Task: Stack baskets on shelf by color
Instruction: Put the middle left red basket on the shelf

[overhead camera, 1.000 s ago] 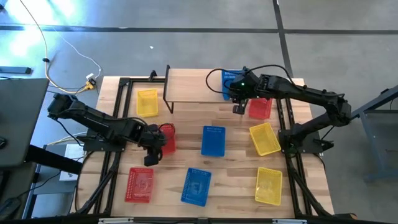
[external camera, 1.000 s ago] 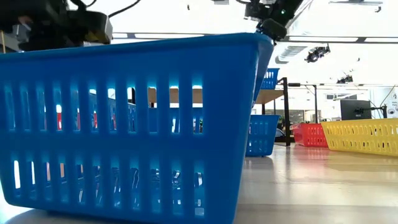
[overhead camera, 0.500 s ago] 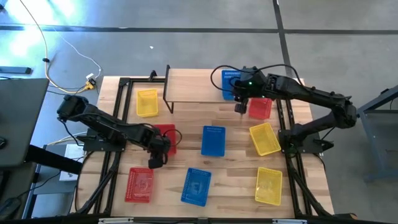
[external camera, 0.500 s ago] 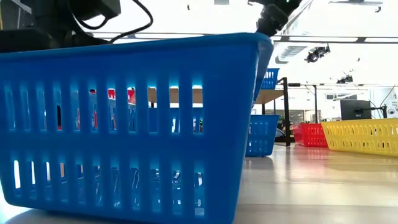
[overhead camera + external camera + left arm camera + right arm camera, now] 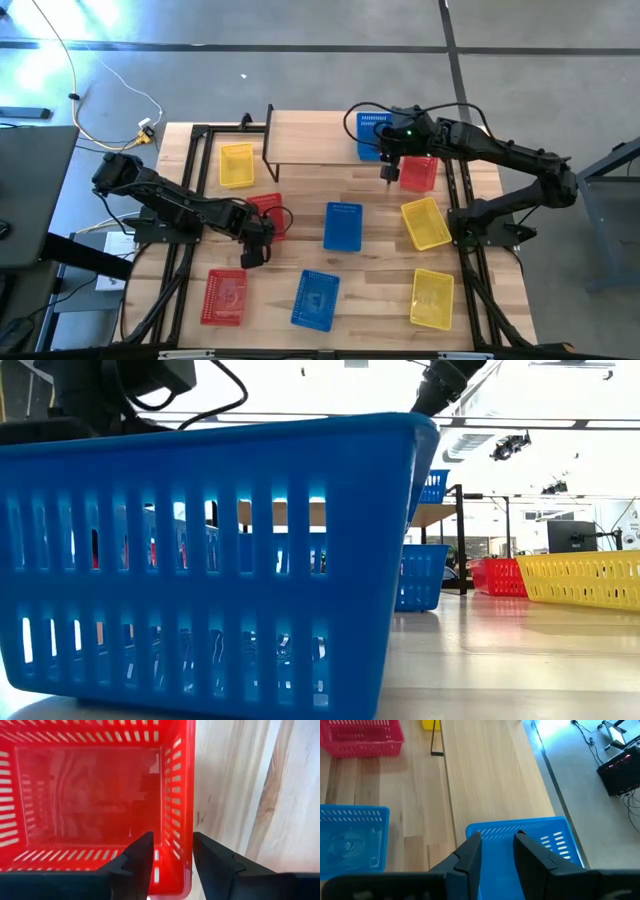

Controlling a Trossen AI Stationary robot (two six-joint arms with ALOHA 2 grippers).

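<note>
A red basket [image 5: 266, 213] sits on the table left of centre. My left gripper [image 5: 255, 250] points down at its near end, open, with one finger inside the basket and one outside [image 5: 172, 855]. A blue basket [image 5: 372, 130] rests on the right end of the shelf [image 5: 320, 145]. My right gripper [image 5: 389, 172] hangs open above that basket's near edge [image 5: 520, 827], with nothing between its fingers. My left gripper comes from above, its fingers astride the red basket's side wall [image 5: 176, 827], close to a corner. The inner finger [image 5: 142, 852] stands clear of the mesh. I cannot tell whether the outer finger [image 5: 207, 852] touches the rim. The basket lies flat on the table.
Other baskets lie on the table: yellow [image 5: 237, 165] at the far left, red [image 5: 418, 173] beside the shelf's right end, blue [image 5: 343, 226] in the middle, yellow [image 5: 425, 222] at the right, and red [image 5: 225, 296], blue [image 5: 316, 298] and yellow [image 5: 432, 297] along the near edge.
My left gripper has come down at the red basket's near end, and its fingers now stand astride the wall. My right gripper has risen and drawn back a little from the blue basket, which has stayed on the shelf.
</note>
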